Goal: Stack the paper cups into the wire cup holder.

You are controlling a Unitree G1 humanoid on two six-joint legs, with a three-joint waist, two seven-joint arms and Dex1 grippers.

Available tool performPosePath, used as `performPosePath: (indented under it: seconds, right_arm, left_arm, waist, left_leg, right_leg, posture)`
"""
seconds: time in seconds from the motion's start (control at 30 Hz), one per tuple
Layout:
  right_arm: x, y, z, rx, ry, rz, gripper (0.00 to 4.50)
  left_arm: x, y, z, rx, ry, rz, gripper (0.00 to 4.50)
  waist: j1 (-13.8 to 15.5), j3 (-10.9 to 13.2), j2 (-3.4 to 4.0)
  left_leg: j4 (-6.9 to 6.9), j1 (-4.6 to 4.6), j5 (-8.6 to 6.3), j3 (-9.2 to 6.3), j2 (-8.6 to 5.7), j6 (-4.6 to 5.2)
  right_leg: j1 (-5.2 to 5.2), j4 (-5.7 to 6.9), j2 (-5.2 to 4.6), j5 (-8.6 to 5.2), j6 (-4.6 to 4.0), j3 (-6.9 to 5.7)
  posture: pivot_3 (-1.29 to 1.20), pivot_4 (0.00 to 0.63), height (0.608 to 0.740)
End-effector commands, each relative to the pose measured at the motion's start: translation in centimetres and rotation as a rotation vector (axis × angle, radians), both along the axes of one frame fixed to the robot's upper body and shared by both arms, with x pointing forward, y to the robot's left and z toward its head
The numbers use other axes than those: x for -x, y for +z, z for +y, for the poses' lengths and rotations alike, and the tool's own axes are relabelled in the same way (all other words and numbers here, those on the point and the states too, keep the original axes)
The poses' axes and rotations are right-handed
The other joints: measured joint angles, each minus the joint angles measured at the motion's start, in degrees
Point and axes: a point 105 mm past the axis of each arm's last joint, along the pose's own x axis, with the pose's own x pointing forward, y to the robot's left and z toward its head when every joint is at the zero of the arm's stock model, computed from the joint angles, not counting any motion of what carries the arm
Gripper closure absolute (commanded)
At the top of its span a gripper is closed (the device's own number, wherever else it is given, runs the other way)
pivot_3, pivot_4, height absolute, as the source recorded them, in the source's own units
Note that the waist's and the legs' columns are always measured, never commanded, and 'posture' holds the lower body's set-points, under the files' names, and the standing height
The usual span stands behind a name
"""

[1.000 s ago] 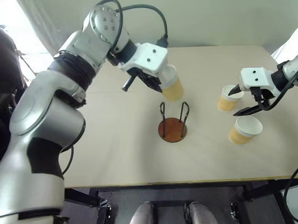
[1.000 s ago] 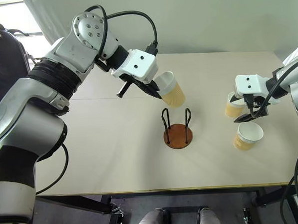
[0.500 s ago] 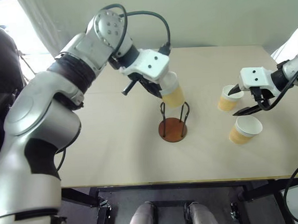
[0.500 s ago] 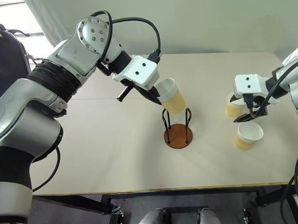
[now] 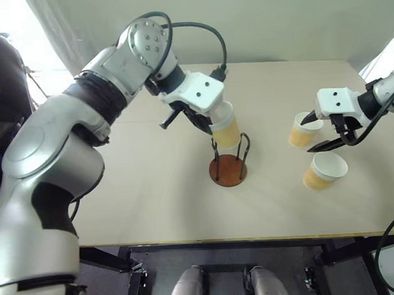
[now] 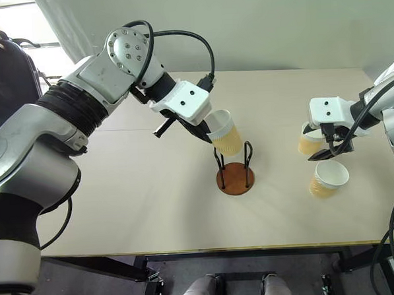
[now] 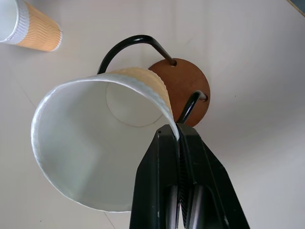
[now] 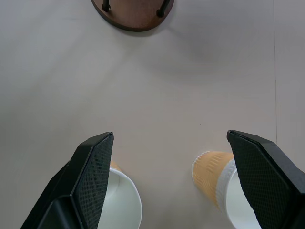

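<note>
The left hand (image 7: 178, 143), shut tight on the rim of a paper cup (image 5: 225, 129), holds it tilted just above the wire cup holder (image 5: 228, 167) at mid-table. Thin, light and easily crushed, the cup is best pinched at its rolled rim. The right hand (image 5: 327, 134) hangs wide open and empty over two cups (image 5: 324, 171) near the table's right edge.

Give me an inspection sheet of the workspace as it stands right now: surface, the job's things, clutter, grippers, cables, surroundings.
Surface: pale beige table, one faint seam across it.
Job's things: wire cup holder mid-table, nothing seated in it yet; one paper cup tilted, its bottom at the top of the wire loops; two more cups upright on the table on the robot's right.
Clutter: nothing seen.
Grippers: left gripper shut on the tilted cup's rim; right gripper open, above the two standing cups, touching neither.
Cables: black cable looping over the left wrist; black cables at the right arm.
Surroundings: plain wall behind, bright window at far left.
</note>
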Motion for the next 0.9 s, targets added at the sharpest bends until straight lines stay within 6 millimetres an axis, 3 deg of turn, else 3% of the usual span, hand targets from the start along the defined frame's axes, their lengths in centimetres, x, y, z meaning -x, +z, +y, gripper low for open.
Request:
performPosePath:
  seconds: [0.03, 0.1, 0.2, 0.47, 0.67, 0.8, 0.9]
  right_arm:
    - [0.3, 1.8, -0.5, -0.014, -0.005, -0.062, 0.58]
    - [0.3, 1.8, -0.5, -0.014, -0.006, -0.063, 0.58]
    - [0.4, 1.7, -0.6, -0.014, -0.008, -0.064, 0.58]
    - [0.2, 1.6, -0.7, -0.009, -0.014, -0.067, 0.58]
    - [-0.4, 1.5, -1.1, -0.016, -0.043, -0.095, 0.58]
    - [-0.9, 1.4, -1.3, -0.025, -0.059, -0.109, 0.58]
    - [-1.5, 1.2, -1.5, -0.026, -0.065, -0.122, 0.58]
  left_arm:
    - [0.6, 1.6, -0.7, -0.001, -0.045, -0.028, 4.46]
    - [0.6, 1.6, -0.8, -0.001, -0.048, -0.03, 4.46]
    - [0.6, 1.6, -0.8, -0.007, -0.045, -0.034, 3.87]
    - [1.1, 2.2, -1.7, 0.071, -0.086, -0.014, 1.24]
    - [1.5, 5.6, -3.5, 0.418, -0.034, 0.164, 1.24]
    - [0.2, 8.0, -2.9, 0.684, 0.081, 0.275, 1.24]
    - [-0.8, 8.8, -1.3, 0.866, 0.172, 0.382, 1.24]
  waist:
    - [0.0, 0.0, 0.0]
    - [0.0, 0.0, 0.0]
    - [0.0, 0.0, 0.0]
    - [0.0, 0.0, 0.0]
    - [0.1, 0.0, -0.01]
    - [0.1, 0.0, 0.0]
    - [-0.3, 0.0, 0.02]
  left_leg:
    - [-0.01, 0.0, 0.0, 0.02, -0.01, 0.0]
    - [0.0, 0.0, 0.0, 0.0, 0.0, 0.0]
    - [0.0, 0.01, 0.0, 0.0, 0.0, 0.0]
    - [0.0, 0.01, 0.0, 0.02, 0.0, 0.0]
    - [0.0, -0.01, 0.0, 0.02, -0.01, 0.02]
    - [-0.02, 0.04, -0.01, 0.08, -0.01, 0.03]
    - [-0.07, 0.12, -0.01, 0.14, 0.01, 0.02]
  right_leg:
    - [0.0, 0.0, 0.01, 0.0, 0.0, -0.01]
    - [0.0, -0.01, 0.0, 0.0, 0.01, 0.0]
    - [0.0, 0.0, 0.0, 0.0, 0.01, 0.0]
    - [0.0, 0.0, 0.01, 0.0, 0.02, 0.0]
    - [0.03, -0.03, 0.0, 0.03, 0.09, 0.0]
    - [0.03, -0.02, 0.0, 0.03, 0.13, 0.01]
    - [0.04, 0.0, 0.02, 0.02, 0.16, 0.02]
  posture:
    - [0.0, 0.15, 0.74]
    - [0.0, 0.15, 0.74]
    - [0.0, 0.15, 0.74]
    - [0.0, 0.15, 0.74]
    - [0.0, 0.15, 0.74]
    - [0.0, 0.15, 0.74]
    - [0.0, 0.15, 0.74]
